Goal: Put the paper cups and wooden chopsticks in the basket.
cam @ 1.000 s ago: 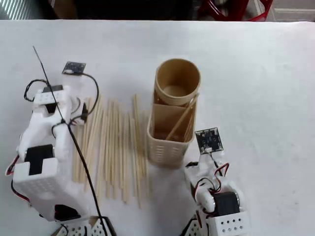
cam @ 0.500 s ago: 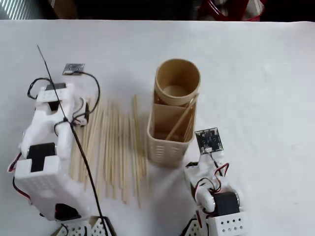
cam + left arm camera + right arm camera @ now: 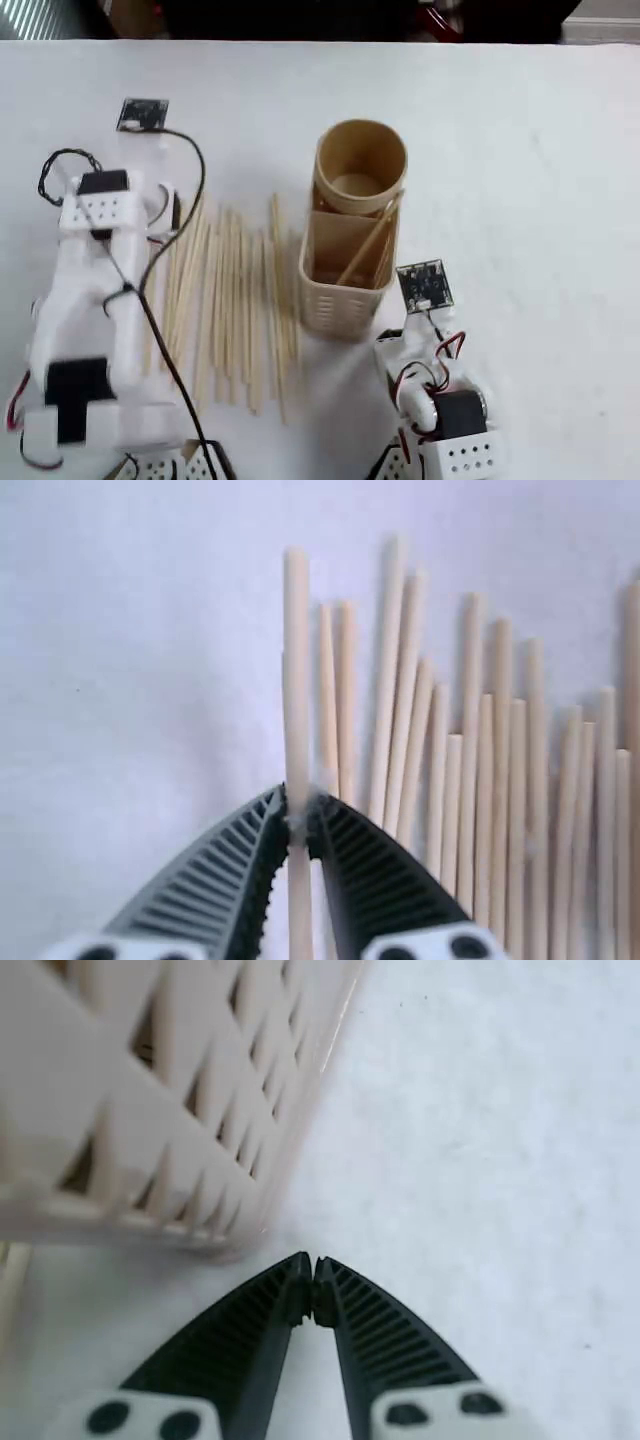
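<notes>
Left claw (image 3: 298, 818) clamped tight on one chopstick (image 3: 296, 660) at the left edge of the row (singled out, I'd say, to lift clean). Other sticks (image 3: 235, 300) lie mid-frame on the counter (image 3: 520, 150). Right claw (image 3: 313, 1295) pinched shut, empty, parked just beside the basket (image 3: 340, 308), cup (image 3: 360, 165) already inside.

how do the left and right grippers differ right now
The left gripper is shut on one chopstick; the right gripper is shut with nothing between its jaws. The left gripper is over the row of loose chopsticks lying on the table; the right gripper is low beside the basket, close to its slatted wall. Both have the same ridged, tapered build and both are closed.
</notes>
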Controlling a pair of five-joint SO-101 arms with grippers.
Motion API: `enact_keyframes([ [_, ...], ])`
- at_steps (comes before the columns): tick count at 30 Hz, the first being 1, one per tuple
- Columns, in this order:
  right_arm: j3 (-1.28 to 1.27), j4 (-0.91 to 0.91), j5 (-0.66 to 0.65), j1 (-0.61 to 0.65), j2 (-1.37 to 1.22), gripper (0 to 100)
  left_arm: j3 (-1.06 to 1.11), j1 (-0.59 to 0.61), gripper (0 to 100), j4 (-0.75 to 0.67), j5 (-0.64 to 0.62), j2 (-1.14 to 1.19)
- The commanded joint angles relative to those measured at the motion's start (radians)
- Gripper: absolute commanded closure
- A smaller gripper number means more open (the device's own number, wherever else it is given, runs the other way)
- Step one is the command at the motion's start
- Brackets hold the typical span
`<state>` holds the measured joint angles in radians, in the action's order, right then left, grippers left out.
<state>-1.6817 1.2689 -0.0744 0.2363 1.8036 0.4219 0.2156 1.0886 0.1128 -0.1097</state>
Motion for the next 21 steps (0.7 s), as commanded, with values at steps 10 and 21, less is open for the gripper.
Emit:
enact_keyframes([
  [10, -0.009, 0.004, -0.002, -0.004, 0.002, 97.9, -0.095, -0.180, 98, 0.015, -0.086, -0.381],
  [21, -0.009, 0.004, -0.002, -0.007, 0.002, 97.9, -0.485, -0.427, 98, 0.112, -0.120, -0.414],
])
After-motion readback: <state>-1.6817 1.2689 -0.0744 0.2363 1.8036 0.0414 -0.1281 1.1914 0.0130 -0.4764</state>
